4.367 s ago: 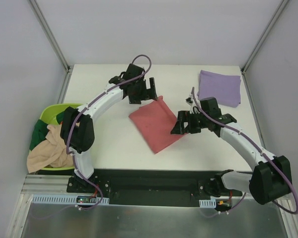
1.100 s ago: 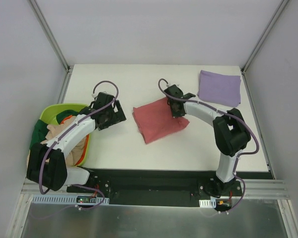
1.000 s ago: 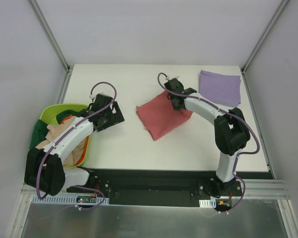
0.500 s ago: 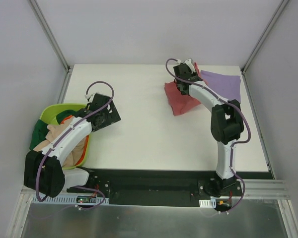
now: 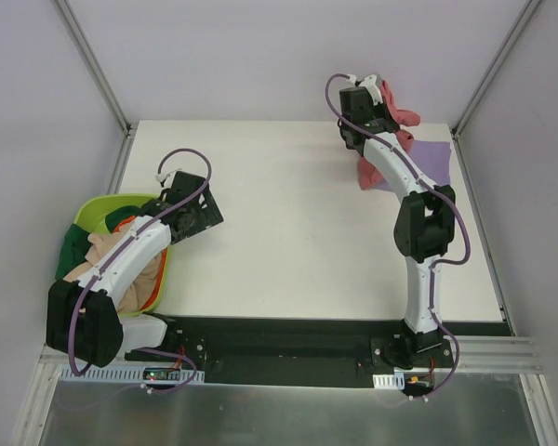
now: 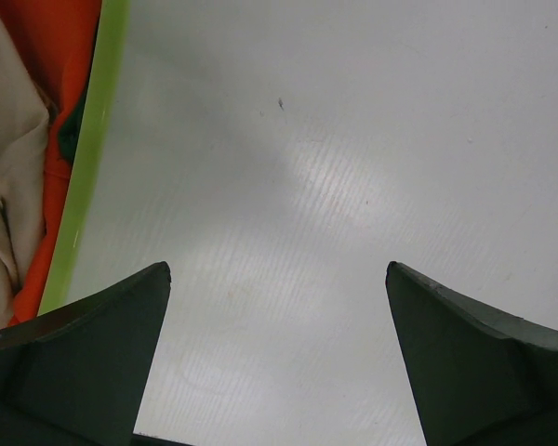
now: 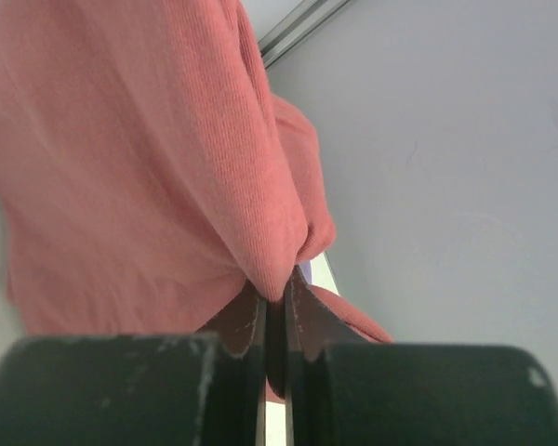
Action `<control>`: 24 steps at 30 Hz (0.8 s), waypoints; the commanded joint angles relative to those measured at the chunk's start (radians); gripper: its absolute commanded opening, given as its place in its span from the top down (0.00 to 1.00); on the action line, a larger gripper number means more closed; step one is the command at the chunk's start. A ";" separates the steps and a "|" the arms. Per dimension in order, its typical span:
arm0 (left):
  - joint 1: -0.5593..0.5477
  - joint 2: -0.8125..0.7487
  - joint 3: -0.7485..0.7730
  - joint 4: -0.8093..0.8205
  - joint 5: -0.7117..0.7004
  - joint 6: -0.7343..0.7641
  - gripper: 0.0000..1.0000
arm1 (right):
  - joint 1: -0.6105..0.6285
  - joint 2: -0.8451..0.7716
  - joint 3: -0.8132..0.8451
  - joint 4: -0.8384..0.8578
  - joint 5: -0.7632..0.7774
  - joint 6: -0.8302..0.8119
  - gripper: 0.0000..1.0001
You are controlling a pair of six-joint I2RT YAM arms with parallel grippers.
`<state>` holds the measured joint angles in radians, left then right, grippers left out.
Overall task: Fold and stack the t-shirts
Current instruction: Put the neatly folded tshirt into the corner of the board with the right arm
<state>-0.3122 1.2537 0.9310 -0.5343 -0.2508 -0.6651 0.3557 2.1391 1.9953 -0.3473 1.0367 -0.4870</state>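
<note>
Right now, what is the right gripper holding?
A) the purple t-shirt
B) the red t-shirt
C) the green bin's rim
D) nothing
B: the right gripper is shut on a fold of the red t-shirt, while the purple t-shirt lies flat on the table.

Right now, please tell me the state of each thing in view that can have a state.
right gripper: shut on the red t-shirt.
red t-shirt: bunched, hanging from the right gripper.
purple t-shirt: folded, lying flat on the table, partly hidden by the red t-shirt.
left gripper: open, empty, beside the basket.
basket: holds unfolded clothes.
</note>
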 commanded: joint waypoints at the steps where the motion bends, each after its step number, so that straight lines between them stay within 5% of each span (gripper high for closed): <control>1: 0.010 -0.007 0.043 -0.035 -0.045 0.015 0.01 | -0.006 0.008 0.091 0.022 0.079 -0.022 0.99; 24: 0.019 0.019 0.071 -0.041 -0.041 0.016 0.01 | -0.093 0.021 0.217 -0.131 0.008 0.099 0.99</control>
<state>-0.2996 1.2572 0.9600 -0.5610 -0.2718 -0.6643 0.3004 2.1742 2.1880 -0.4355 1.0294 -0.4709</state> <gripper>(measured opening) 0.990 0.040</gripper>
